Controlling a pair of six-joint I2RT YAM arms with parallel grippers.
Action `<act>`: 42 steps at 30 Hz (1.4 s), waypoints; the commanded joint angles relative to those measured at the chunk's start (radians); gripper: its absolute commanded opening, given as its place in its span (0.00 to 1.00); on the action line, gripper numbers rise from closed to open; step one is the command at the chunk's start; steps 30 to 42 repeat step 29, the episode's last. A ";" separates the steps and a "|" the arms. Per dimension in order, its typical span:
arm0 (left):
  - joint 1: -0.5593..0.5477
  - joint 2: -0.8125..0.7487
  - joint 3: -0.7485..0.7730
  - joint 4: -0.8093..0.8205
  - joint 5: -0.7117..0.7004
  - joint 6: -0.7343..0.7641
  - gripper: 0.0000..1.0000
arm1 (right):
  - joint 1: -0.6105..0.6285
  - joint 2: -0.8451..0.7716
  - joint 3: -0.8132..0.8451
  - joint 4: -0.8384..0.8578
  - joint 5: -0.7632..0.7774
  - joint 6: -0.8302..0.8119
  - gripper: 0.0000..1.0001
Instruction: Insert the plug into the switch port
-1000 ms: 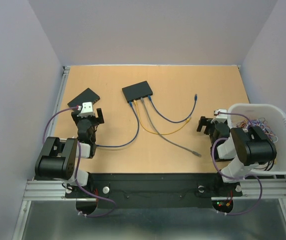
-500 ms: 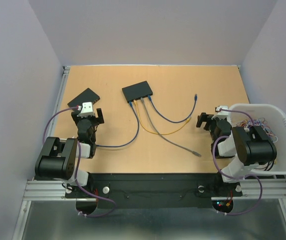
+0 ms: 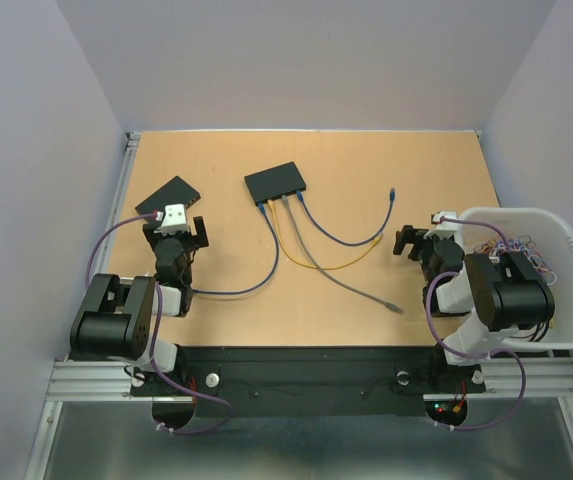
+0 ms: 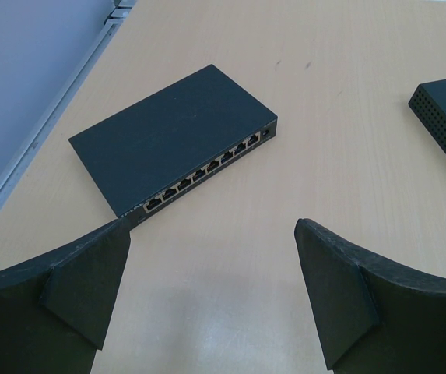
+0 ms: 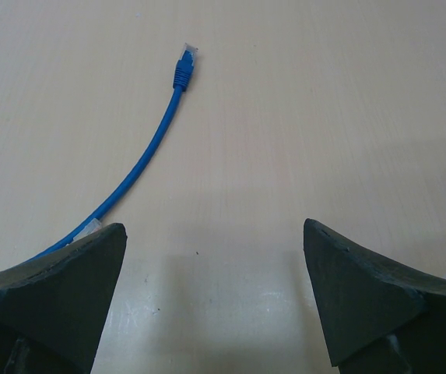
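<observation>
A black switch (image 3: pixel 171 193) lies at the left of the table, its row of ports (image 4: pixel 207 169) facing my left gripper (image 3: pixel 175 232). That gripper hovers just short of it, open and empty (image 4: pixel 211 292). A second switch (image 3: pixel 275 182) sits farther back with several cables plugged in. The blue cable's free plug (image 3: pixel 393 192) lies on the table ahead of my right gripper (image 3: pixel 421 240). In the right wrist view the plug (image 5: pixel 185 62) is well beyond the open, empty jaws (image 5: pixel 215 296).
A white basket (image 3: pixel 566 225) holding loose cables stands at the right edge, beside the right arm. Yellow, grey and dark blue cables trail from the second switch over the table's middle; the grey one's plug (image 3: pixel 396 309) lies near the front.
The right gripper shifted slightly away from the arm's base in the first half second, then held still. The left arm has not moved.
</observation>
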 commanded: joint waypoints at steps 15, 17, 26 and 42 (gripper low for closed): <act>0.005 -0.006 0.013 0.274 -0.012 0.001 0.99 | -0.008 -0.012 0.023 0.071 -0.002 -0.009 1.00; 0.005 -0.008 0.014 0.274 -0.012 0.001 0.99 | -0.008 -0.011 0.024 0.069 -0.002 -0.009 1.00; 0.005 -0.006 0.013 0.274 -0.012 0.001 0.99 | -0.011 -0.005 0.041 0.042 -0.004 -0.003 1.00; 0.005 -0.008 0.013 0.274 -0.012 0.001 0.99 | -0.010 -0.012 0.032 0.045 -0.002 -0.009 1.00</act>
